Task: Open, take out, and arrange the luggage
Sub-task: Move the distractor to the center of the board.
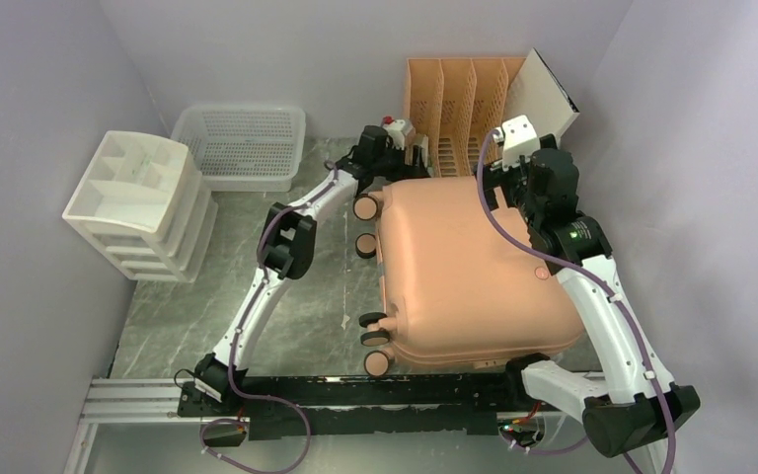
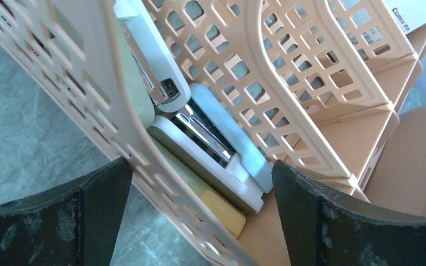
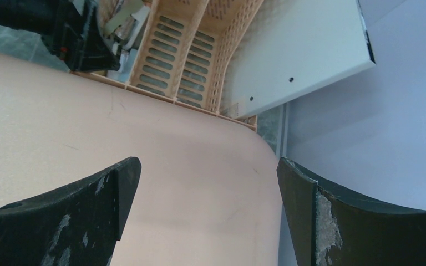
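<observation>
The salmon-pink luggage (image 1: 464, 272) lies flat and closed in the middle of the table, its black-rimmed wheels (image 1: 367, 207) facing left. At its far left corner my left gripper (image 1: 402, 148) hovers; in the left wrist view it (image 2: 202, 199) is open, straddling the rack's slotted side wall, with a strip of luggage shell (image 2: 416, 166) at the right. My right gripper (image 1: 506, 166) is over the far right corner. In the right wrist view it (image 3: 208, 188) is open above the smooth shell (image 3: 144, 155), holding nothing.
An orange-tan slotted file rack (image 1: 454, 99) stands just behind the luggage, holding flat white and yellow items (image 2: 222, 160). A white board (image 1: 545, 91) leans against it. A white basket (image 1: 242, 143) and a white drawer unit (image 1: 138, 202) sit at the left. Walls close in on both sides.
</observation>
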Controlling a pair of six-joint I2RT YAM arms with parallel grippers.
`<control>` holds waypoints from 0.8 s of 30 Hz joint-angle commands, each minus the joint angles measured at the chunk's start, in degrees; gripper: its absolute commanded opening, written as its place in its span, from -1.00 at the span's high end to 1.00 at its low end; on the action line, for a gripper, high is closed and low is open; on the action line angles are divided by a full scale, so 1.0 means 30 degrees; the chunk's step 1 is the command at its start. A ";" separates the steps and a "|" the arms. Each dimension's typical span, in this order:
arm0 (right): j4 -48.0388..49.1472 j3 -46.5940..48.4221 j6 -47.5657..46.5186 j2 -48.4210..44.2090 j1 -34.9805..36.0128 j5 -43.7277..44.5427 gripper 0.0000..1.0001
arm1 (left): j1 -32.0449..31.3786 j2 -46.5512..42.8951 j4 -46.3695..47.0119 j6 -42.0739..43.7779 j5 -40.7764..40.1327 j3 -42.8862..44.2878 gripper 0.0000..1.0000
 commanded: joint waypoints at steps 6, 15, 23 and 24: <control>-0.0303 0.0289 -0.0192 -0.0316 -0.0176 0.2180 -1.00 | 0.2802 -0.5378 -0.0359 -0.0007 0.1820 -0.1791 -0.94; -0.0673 -0.0317 -0.0498 -0.1481 -0.0215 0.1169 -1.00 | 0.4832 -1.2454 -0.6251 0.9883 0.6961 -0.5619 -0.94; -0.0993 -0.1052 -0.0794 -0.2383 -0.0210 -0.0293 -1.00 | 0.3245 -1.6091 -1.2736 1.8271 0.7749 -0.8400 -0.94; -0.1058 -0.1035 -0.0799 -0.2446 -0.0217 -0.0313 -1.00 | 0.2745 -1.6061 -1.3695 1.9380 0.7312 -0.8380 -0.94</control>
